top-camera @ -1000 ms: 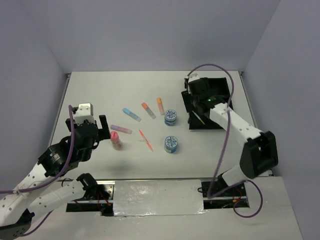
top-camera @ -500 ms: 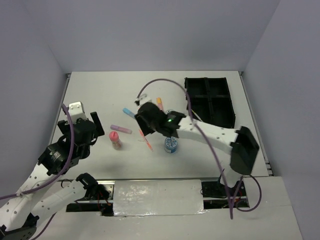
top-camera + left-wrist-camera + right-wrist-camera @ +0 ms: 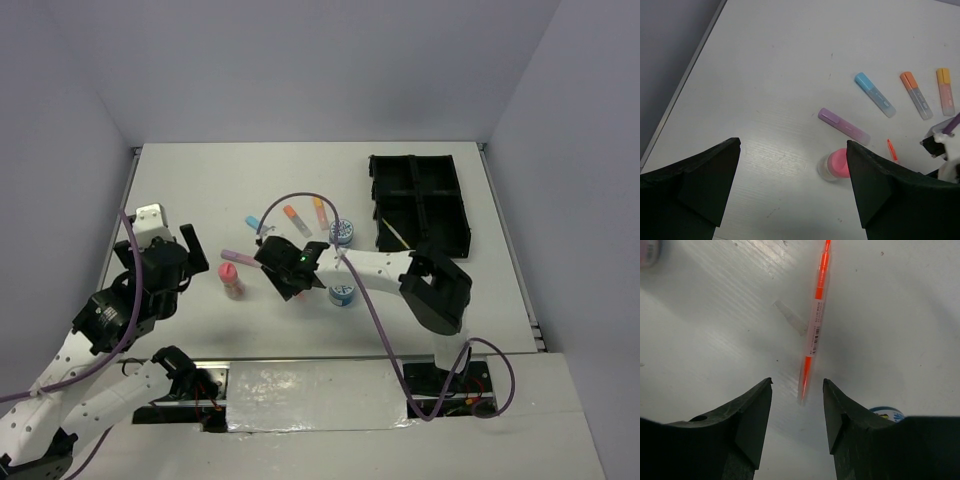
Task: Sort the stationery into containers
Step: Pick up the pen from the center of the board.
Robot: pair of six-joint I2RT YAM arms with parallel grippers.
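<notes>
Reading the overhead view as a dial with 12 o'clock away from the arm bases, the left gripper [image 3: 792,143] hangs at 8 o'clock over the white table [image 3: 200,180], its 2 fingers spread wide with nothing between them. Just at 3 o'clock of it the pink bottle [image 3: 231,280] stands upright, apart from both fingers. The right gripper [image 3: 797,382] points down near the table's middle at the thin orange pen [image 3: 815,325]. Its jaws are partly apart and straddle the pen's near tip with a gap on either side, so the pen lies flat, unpinched. A small clear sliver [image 3: 790,317] lies just beside the barrel. At 4 o'clock of that gripper sits 1 blue-white tub [image 3: 343,294], with the second tub [image 3: 341,233] farther off at 1 o'clock. The purple highlighter [image 3: 240,257] lies at 12 o'clock of the bottle. Beyond it, 3 sticks fan out: the blue highlighter [image 3: 255,222], orange highlighter [image 3: 296,219] and yellow-orange highlighter [image 3: 320,210]. At 2 o'clock the black tray [image 3: 376,205] shows 4 compartments, with a thin pale pen [image 3: 393,233] in the near-left one.
</notes>
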